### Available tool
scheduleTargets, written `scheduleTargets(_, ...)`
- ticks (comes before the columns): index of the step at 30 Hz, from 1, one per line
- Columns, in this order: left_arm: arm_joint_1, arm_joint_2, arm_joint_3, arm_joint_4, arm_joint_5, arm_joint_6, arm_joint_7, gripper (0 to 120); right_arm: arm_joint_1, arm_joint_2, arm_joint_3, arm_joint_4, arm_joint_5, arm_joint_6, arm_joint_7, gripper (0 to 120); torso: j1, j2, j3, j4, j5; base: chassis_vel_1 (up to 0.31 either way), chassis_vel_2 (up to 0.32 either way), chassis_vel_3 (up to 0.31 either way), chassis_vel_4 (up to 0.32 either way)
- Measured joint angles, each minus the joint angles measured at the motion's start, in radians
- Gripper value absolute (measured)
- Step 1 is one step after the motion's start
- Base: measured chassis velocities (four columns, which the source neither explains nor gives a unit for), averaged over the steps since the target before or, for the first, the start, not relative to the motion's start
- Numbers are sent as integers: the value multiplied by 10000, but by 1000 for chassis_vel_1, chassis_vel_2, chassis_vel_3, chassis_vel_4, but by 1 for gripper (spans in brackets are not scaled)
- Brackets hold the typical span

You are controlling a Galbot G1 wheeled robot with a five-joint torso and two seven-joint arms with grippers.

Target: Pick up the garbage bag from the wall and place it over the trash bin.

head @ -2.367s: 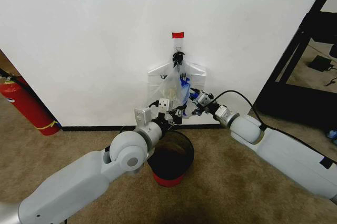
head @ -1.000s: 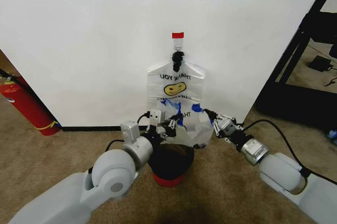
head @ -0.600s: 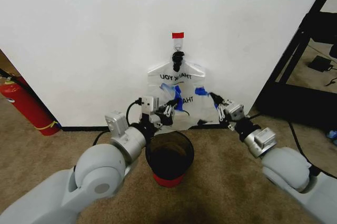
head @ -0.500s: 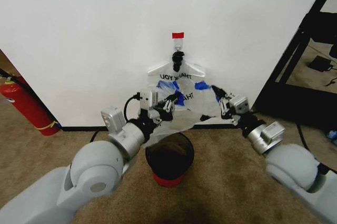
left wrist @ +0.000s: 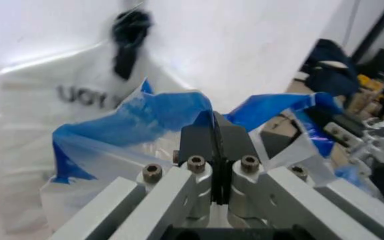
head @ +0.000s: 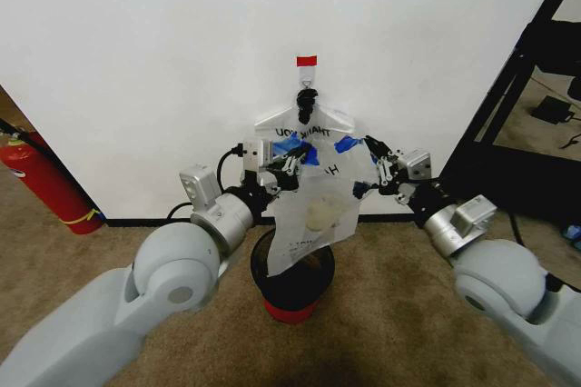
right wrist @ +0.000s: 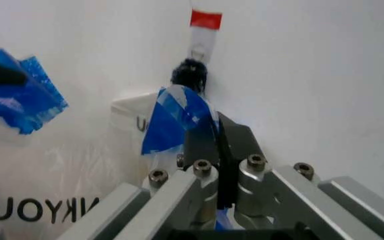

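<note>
garbage bag point(head: 313, 214) drapes over trash bin point(head: 292, 289) mouth.

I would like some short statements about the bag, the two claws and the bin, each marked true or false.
1. Both claws grip blue patches of the garbage bag. True: left claw, right claw.
2. The trash bin lies tipped on its side. False: it stands upright on the carpet.
3. Another bag hangs on the hook. True.
4. The held bag already covers the bin's rim. False: it hangs above the bin.
5. The tape strip is green. False: red.
</note>
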Motion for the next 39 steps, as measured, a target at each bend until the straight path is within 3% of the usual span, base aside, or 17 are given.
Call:
scheduleTargets(12, 2254, 319, -1311, -2, 834, -380, 491, 0, -848, 1574, -395, -369, -53, -71, 333, 0, -1, 0, -1, 2, 1, 0, 0, 0, 0)
scheduleTargets(16, 3072, 284, -1682, -115, 1139, -517, 608, 0, -1686, 2529, -523, -732, -481, -23, 428, 0, -1, 0, -2, -4, 5, 0, 0, 0, 0)
scheduleTargets(23, 4263, -96, -1472, 201, 1946, -681, 703, 0, -2249, 3382, -769, -1216, -641, -23, 778, 0, -2, 0, -2, 0, -1, 0, 0, 0, 0)
scheduleTargets(39, 6082, -323, -1532, 385, 3280, -1268, 809, 0, -3649, 4173, -947, -1561, -1322, 110, 1172, 0, -2, 1, -2, 0, 2, 0, 0, 0, 0)
